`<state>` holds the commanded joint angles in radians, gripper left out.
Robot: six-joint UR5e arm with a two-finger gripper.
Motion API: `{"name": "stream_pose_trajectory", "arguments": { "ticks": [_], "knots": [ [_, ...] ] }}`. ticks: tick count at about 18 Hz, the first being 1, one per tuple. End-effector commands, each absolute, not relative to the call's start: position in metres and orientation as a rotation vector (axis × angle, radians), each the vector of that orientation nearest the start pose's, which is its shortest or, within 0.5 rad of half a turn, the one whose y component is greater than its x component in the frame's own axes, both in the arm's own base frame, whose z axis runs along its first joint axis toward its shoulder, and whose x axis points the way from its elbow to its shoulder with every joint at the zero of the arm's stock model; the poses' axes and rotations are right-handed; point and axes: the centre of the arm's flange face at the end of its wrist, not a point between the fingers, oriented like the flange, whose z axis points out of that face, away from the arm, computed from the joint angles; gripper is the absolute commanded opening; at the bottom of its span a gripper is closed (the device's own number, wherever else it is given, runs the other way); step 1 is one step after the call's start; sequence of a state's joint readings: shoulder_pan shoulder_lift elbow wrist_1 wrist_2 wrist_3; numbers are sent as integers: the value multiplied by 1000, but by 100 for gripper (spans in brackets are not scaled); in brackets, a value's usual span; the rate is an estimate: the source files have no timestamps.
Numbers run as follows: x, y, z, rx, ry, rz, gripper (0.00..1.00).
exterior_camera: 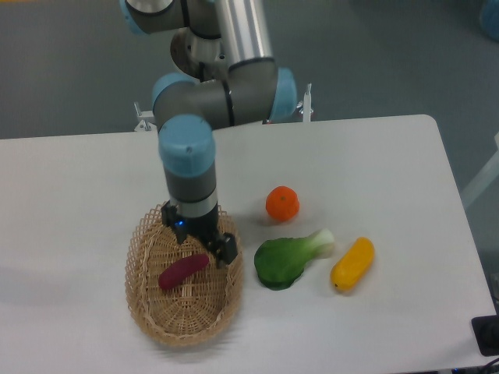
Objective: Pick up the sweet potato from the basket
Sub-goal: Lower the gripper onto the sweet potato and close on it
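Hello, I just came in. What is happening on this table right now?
A robot arm is reaching down into the wicker basket, with its claw right above the purple sweet potato lying inside. The sweet potato rests on the basket floor, not lifted. The claw is open and does not grip it. Beside the basket on the white table lie an orange, a green leafy vegetable and a yellow vegetable.

Sweet potato point(183, 271) in wicker basket point(148, 304)

Magenta-purple tuber — smooth, tapered — lies tilted on the floor of the oval, light tan basket, which sits on the white table's near-left part.
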<state>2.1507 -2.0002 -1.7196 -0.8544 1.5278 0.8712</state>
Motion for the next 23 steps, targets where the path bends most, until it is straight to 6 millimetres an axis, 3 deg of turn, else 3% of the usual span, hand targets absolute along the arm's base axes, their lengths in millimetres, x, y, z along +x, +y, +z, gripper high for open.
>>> {"name": "stream_pose_trajectory", "arguments": {
  "ticks": [4,6,9,16,23],
  "knots": [
    [-208,597,226,-3000,488,50,100],
    [-208,598,226,-2999,493,52,100],
    [-207,599,210,-3022,493,31,100],
    [-207,605,204,-3026,507,76,100],
    [-206,606,203,-3037,519,108,44]
  ]
}}
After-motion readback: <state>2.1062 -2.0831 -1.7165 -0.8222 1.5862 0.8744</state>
